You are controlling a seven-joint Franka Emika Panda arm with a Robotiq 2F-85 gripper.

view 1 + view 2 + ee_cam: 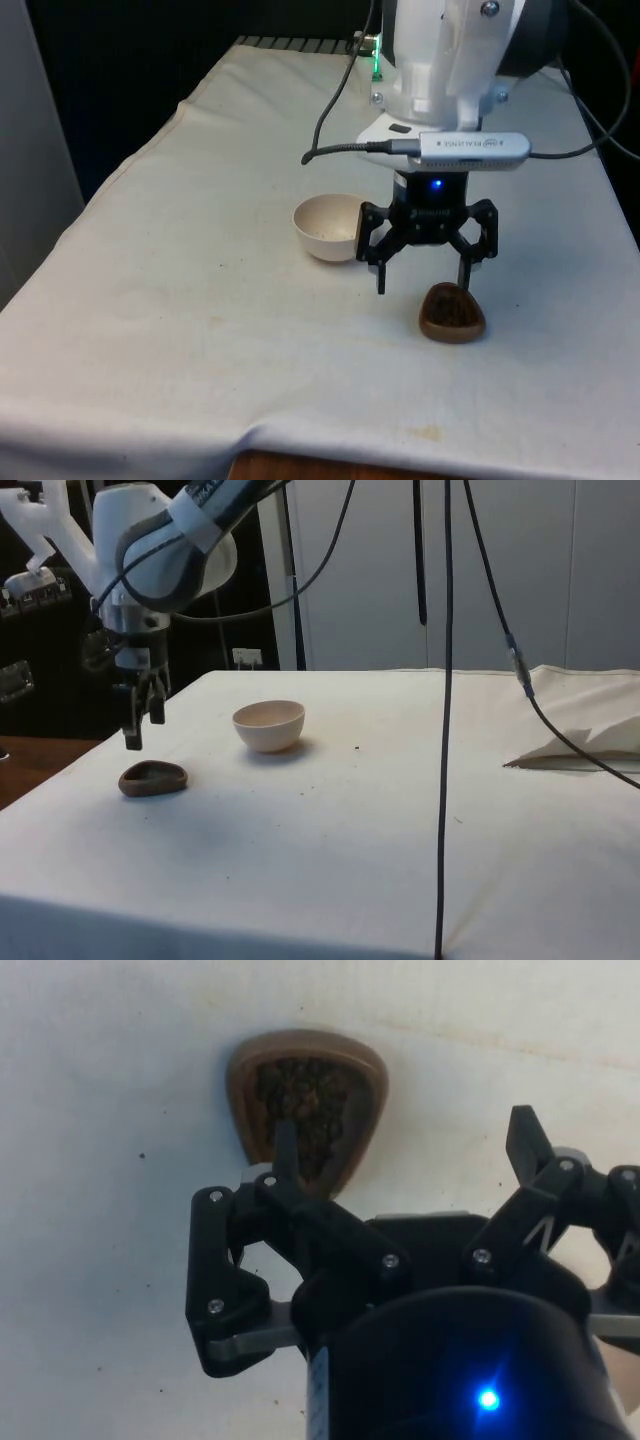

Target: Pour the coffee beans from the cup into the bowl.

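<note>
Claw (427,275) wide open, holding nothing, hovering above the brown cup (452,313) of beans on the counter (180,330). Bowl (328,227) stands to the front view's left. Advise centring over the cup's rim before descending, then gripping level to avoid spillage.

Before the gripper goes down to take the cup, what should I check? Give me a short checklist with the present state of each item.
1. Gripper open: ok.
2. Gripper empty: ok.
3. Cup upright on the cloth, coffee beans inside: ok.
4. Cup rim between the fingers: not ok; in the wrist view one finger is over the beans, the other is off to the side.
5. Bowl upright, apart from the cup: ok.
6. Bowl's inside empty: ok.
</note>
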